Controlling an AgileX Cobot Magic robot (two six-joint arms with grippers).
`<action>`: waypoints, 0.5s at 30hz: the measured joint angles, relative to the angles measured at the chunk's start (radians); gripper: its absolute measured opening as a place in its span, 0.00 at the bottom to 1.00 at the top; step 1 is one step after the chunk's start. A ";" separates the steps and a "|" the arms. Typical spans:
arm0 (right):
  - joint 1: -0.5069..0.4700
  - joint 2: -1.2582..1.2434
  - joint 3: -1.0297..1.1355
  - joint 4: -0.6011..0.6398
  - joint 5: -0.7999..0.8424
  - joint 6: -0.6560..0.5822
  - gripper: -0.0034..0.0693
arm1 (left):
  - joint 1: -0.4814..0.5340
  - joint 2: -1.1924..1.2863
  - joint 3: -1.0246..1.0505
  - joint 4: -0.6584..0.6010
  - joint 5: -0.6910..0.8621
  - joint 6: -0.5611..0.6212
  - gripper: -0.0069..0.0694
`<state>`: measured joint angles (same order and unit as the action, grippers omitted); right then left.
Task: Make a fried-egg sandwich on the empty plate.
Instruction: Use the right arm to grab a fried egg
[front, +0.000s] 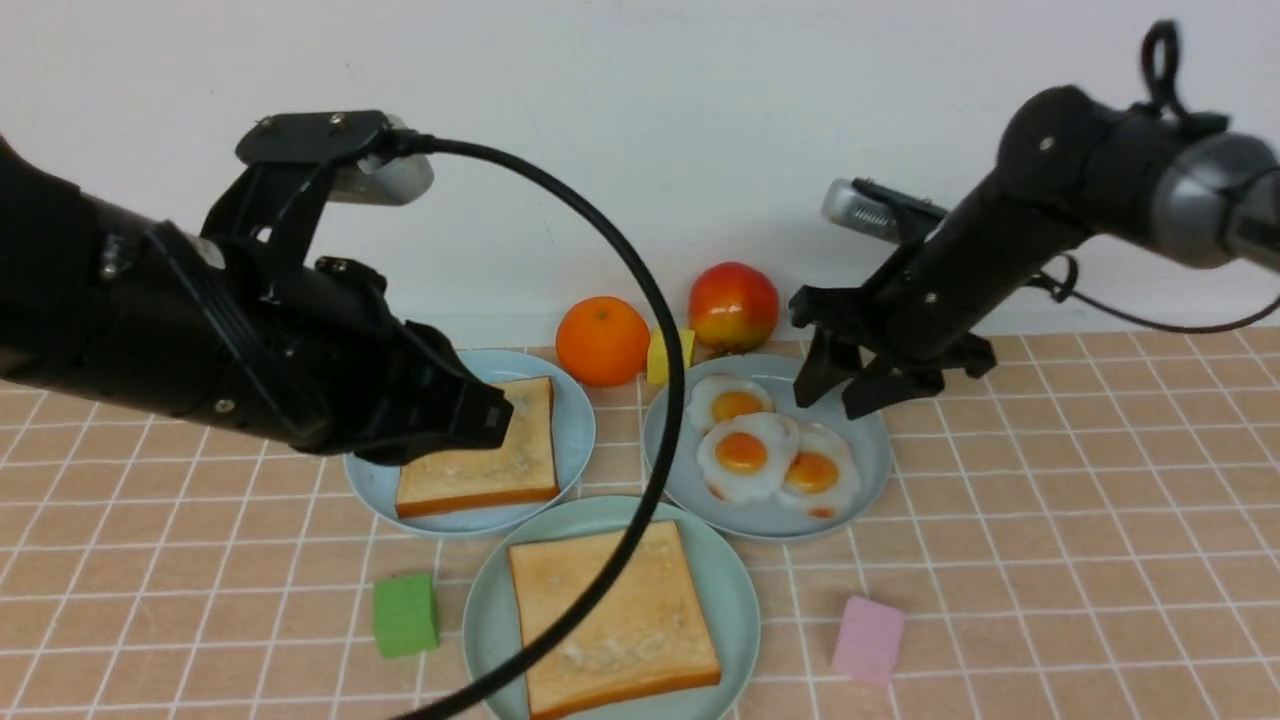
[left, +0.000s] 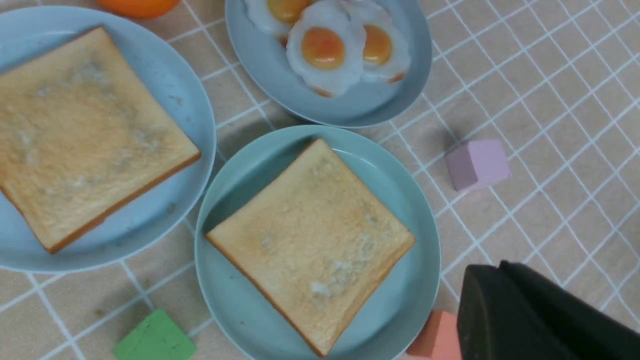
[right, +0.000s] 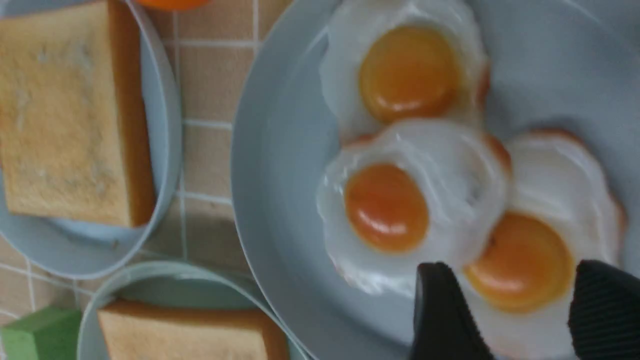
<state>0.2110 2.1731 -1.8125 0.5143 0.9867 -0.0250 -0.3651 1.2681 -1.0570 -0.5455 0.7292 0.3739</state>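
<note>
While hovering above the egg plate (front: 760, 515) at 1 o'clock from the mint plate (front: 480, 620), holding the right gripper (front: 838, 398) spread wide for the egg step. Next, probably lowering over the 3 o'clock egg (front: 822, 475), pinching its rim clear of its neighbour. Holding the left gripper (front: 490, 420) clenched, empty. Noting toast (front: 650, 640) flat on the mint plate: square, no long axis, crust facing 6 o'clock.

The left arm (front: 180, 330) hides the left side of the far-left plate (front: 577, 430) and a corner of the far toast (front: 500, 465). Its cable (front: 678, 390) crosses the near toast (front: 640, 640), cut off with the near plate (front: 735, 600) by the picture's edge, and part of the yellow block (front: 657, 360). The left gripper (left: 500, 295) half covers a salmon block (left: 432, 342). The right wrist view is blurred, with the fingertips (right: 442, 310) of the right gripper (right: 522, 320) in view.
</note>
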 joint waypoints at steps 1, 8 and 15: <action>0.000 0.003 -0.006 0.004 0.000 0.000 0.55 | 0.000 0.000 0.000 0.000 0.000 0.000 0.13; 0.000 0.079 -0.040 0.030 -0.004 0.007 0.55 | 0.000 0.000 0.000 0.001 0.002 -0.004 0.13; 0.000 0.127 -0.041 0.057 -0.039 0.031 0.55 | 0.000 0.000 0.000 0.001 0.007 -0.006 0.13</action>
<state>0.2110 2.2999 -1.8539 0.5714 0.9475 0.0061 -0.3651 1.2681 -1.0570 -0.5443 0.7362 0.3680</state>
